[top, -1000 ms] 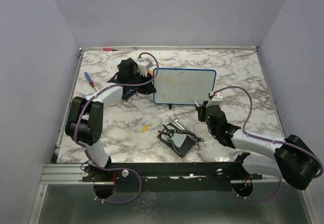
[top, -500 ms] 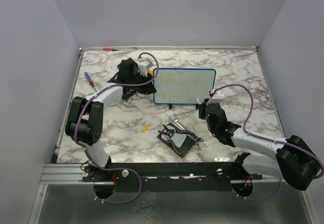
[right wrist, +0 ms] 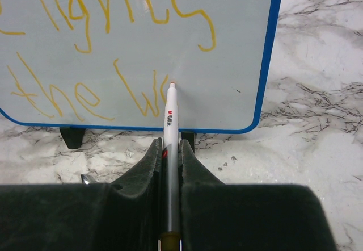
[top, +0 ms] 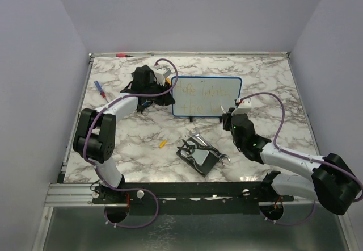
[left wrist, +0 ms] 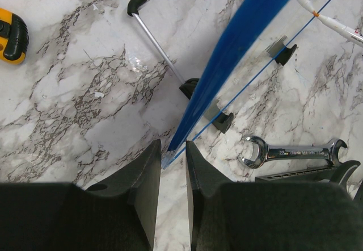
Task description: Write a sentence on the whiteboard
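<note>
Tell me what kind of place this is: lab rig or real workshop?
Most likely a lab test cell, not a workshop: plain walls box in a marble-patterned table, an aluminium rail runs along its near edge, and the whiteboard and wrench look like staged props.

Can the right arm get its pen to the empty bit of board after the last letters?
Probably yes. The marker in the right tool has its tip at the whiteboard beside the sentence's last stroke, and nothing stands before the bare patch to its right.
</note>
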`<state>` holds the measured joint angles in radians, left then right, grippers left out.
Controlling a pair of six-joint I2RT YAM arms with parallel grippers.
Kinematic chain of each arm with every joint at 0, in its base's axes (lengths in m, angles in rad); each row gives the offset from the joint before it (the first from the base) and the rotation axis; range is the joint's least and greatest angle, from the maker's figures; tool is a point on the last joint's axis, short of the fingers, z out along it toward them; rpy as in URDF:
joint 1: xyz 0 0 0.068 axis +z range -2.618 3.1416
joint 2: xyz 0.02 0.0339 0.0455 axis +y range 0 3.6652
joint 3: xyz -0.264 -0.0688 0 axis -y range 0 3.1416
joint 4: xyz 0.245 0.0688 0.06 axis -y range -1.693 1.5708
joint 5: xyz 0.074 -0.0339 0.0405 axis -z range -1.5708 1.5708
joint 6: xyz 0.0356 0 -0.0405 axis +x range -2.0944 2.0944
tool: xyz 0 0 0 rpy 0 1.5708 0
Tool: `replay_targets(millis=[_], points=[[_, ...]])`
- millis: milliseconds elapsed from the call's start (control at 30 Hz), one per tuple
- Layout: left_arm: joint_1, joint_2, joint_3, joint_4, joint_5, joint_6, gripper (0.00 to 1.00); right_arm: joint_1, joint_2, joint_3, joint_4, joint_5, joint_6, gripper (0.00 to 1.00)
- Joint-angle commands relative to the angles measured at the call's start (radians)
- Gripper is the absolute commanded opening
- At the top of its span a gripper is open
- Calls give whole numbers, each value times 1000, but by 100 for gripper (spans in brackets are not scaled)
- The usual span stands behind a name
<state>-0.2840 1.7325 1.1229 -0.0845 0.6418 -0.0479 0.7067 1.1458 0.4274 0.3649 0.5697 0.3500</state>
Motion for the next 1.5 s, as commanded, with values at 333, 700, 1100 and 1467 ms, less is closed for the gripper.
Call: replay_targets(millis=[333,700,1100,1467], points=[[-5,-18,11,11,-14,10,25,-7,26,-19,-25,45,80,0],[-5,-20,10,11,-14,11,25,-6,56,-33,-59,60,134,0],[-4,-20,9,11,-15,11,25,-6,29,-14,-82,126,125,0],[-6,-19,11,12,-14,11,25,-6,-137,-32,-55,94,51,0]])
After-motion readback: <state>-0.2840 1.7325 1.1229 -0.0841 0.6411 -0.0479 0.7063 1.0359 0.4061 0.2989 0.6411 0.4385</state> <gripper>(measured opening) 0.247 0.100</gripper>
